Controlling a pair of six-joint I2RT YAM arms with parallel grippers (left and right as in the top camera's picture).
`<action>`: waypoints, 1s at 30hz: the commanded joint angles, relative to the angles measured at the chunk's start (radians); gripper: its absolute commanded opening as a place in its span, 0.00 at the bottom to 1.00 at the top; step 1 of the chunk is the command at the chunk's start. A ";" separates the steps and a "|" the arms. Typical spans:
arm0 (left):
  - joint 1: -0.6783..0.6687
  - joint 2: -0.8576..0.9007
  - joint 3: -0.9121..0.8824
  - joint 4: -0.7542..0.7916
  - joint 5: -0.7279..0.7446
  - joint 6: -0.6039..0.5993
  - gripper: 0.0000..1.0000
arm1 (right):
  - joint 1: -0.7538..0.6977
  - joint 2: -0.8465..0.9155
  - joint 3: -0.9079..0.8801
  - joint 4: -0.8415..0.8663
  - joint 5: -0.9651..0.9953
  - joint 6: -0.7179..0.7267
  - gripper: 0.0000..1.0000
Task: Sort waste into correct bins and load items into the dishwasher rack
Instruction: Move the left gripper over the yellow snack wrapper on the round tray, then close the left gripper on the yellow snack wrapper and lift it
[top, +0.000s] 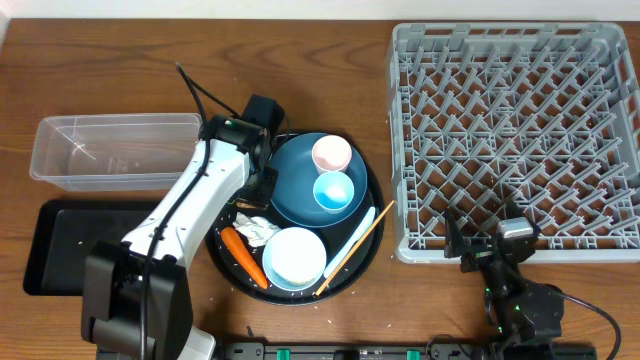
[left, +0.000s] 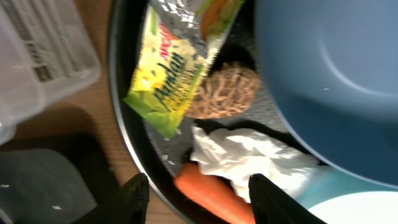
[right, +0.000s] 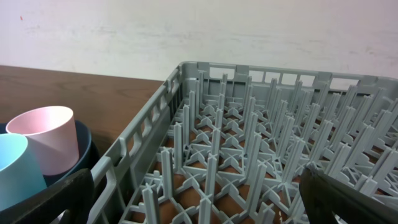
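My left gripper is open and empty over the left side of the round black tray. In the left wrist view its fingers straddle the orange carrot and the tray's rim. The crumpled white tissue lies by the carrot, with the brown food lump and yellow-green wrapper beyond. A few rice grains dot the tray. The dark-blue plate carries the pink cup and light-blue cup. My right gripper is open at the grey rack's front edge.
The clear tub stands left of the round tray, with the shallow black tray in front of it. The pale-blue bowl, chopsticks and white utensil lie at the round tray's front. The rack fills the right wrist view.
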 joint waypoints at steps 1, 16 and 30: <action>0.014 0.002 -0.007 0.005 -0.076 0.060 0.59 | 0.003 -0.004 -0.002 -0.002 -0.008 -0.008 0.99; 0.126 0.002 -0.095 0.066 0.128 0.300 0.59 | 0.003 -0.004 -0.002 -0.002 -0.008 -0.008 0.99; 0.126 0.003 -0.220 0.223 0.078 0.332 0.60 | 0.003 -0.004 -0.002 -0.002 -0.008 -0.008 0.99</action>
